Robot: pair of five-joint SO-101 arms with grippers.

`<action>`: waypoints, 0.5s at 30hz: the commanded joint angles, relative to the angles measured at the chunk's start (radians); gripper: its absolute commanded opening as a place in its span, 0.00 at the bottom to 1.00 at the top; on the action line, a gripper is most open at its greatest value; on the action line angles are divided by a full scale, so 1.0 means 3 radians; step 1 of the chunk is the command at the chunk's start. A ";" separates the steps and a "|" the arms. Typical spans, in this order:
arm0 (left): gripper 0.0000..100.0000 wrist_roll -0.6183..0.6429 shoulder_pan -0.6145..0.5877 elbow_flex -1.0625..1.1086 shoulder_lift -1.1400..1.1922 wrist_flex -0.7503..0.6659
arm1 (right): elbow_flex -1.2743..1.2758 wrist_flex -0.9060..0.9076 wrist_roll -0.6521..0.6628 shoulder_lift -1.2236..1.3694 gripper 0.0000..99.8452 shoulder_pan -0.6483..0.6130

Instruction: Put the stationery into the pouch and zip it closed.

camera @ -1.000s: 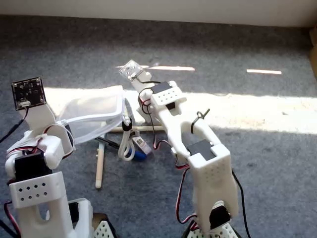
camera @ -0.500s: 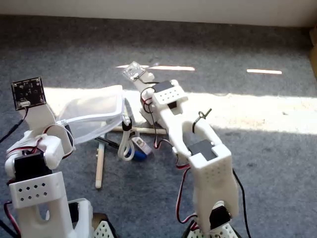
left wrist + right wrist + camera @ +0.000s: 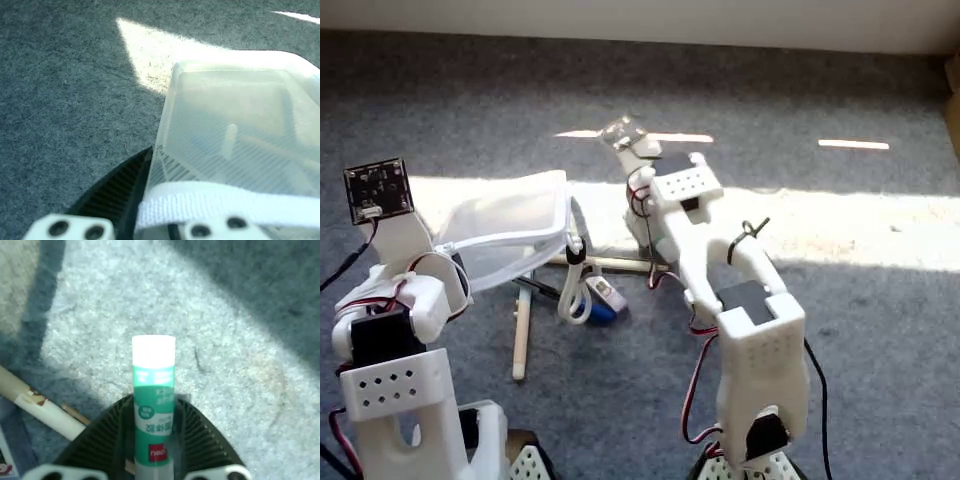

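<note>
My left gripper [image 3: 165, 220] is shut on the edge of the white mesh pouch [image 3: 240, 130], held by its webbing strip [image 3: 225, 200]. In the high view the pouch [image 3: 505, 235] hangs open-mouthed toward the middle, just off the grey carpet. My right gripper [image 3: 154, 407] is shut on a green-and-white glue stick [image 3: 153, 375], which points outward above the carpet. The right arm [image 3: 685, 215] stands to the right of the pouch. On the floor lie a wooden pencil [image 3: 521, 330], a second pencil [image 3: 610, 263], a black pen [image 3: 535, 288] and a blue-and-white item [image 3: 600, 298].
The surface is grey carpet with a bright sunlit band [image 3: 860, 225] across the middle. A pale wall [image 3: 720, 20] runs along the back. Red and black cables [image 3: 695, 350] hang from the right arm. Open carpet lies to the right.
The right arm has shifted slightly to the right, and its gripper has shut on the glue stick. The left arm and the pouch have stayed put.
</note>
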 commanded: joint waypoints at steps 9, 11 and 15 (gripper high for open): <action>0.01 0.0010 0.0023 0.0043 0.0008 -0.0102 | 0.0013 0.0422 -0.0517 -0.0606 0.00 0.0263; 0.01 0.0010 0.0023 0.0043 0.0018 -0.0107 | 0.0176 0.0376 -0.0522 -0.0621 0.00 0.0304; 0.01 0.0010 0.0023 0.0043 0.0018 -0.0107 | 0.0519 0.0141 -0.0542 -0.0637 0.00 0.0309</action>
